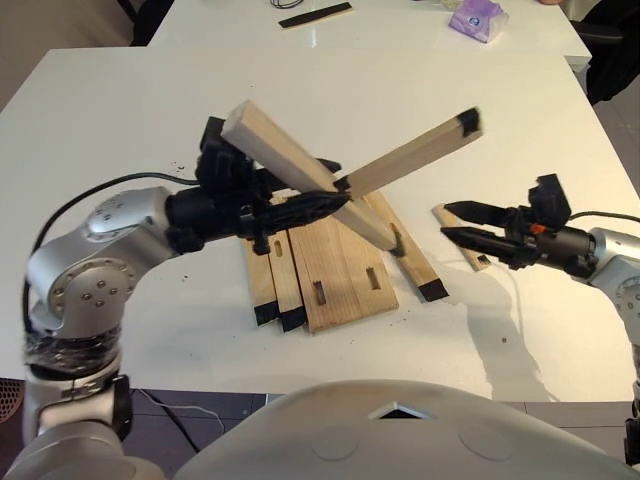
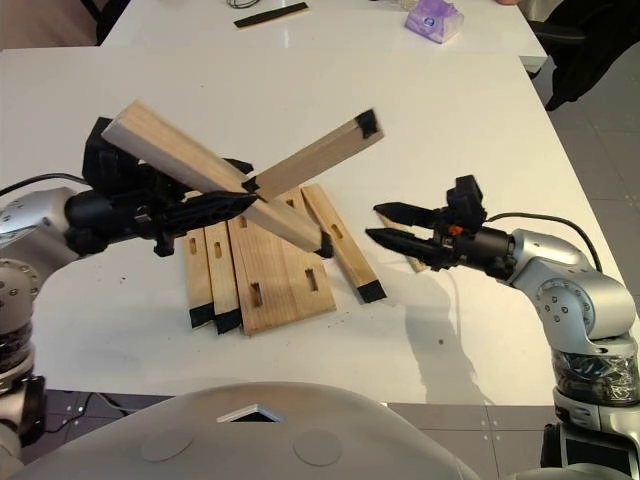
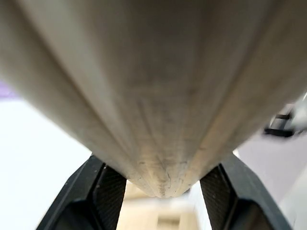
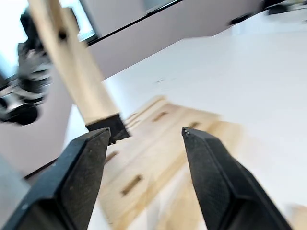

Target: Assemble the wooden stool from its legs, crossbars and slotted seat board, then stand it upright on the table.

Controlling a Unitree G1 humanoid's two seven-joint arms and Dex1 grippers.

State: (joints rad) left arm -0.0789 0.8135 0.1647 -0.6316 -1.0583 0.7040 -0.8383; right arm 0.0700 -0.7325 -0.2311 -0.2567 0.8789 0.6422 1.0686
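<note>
- Our left end effector [image 1: 335, 203] is clamping a wooden leg [image 1: 275, 150], and we are holding it tilted in the air above the bench [image 1: 120, 110]; in the left wrist view the fingers [image 3: 108, 191] are pressing on both sides of the wood.
- Our right end effector [image 1: 447, 220] is hovering low over the bench with its fingers [image 4: 86, 167] spread apart and nothing between them.
- Just beneath it we are seeing a short wooden piece [image 1: 478, 260] lying flat.
- Between our arms the slotted seat board [image 1: 340, 265] is lying flat, with black-tipped legs [image 1: 262, 285] lying just beside it on the left and another leg [image 1: 410, 255] on the right.
- A second piece [image 1: 415, 150] is meeting the held leg near our left fingertips and slanting up to the right, its black end in the air.
- On the farther table [image 1: 400, 30] we are seeing a black strip [image 1: 315, 15] and a purple packet [image 1: 477, 18].
</note>
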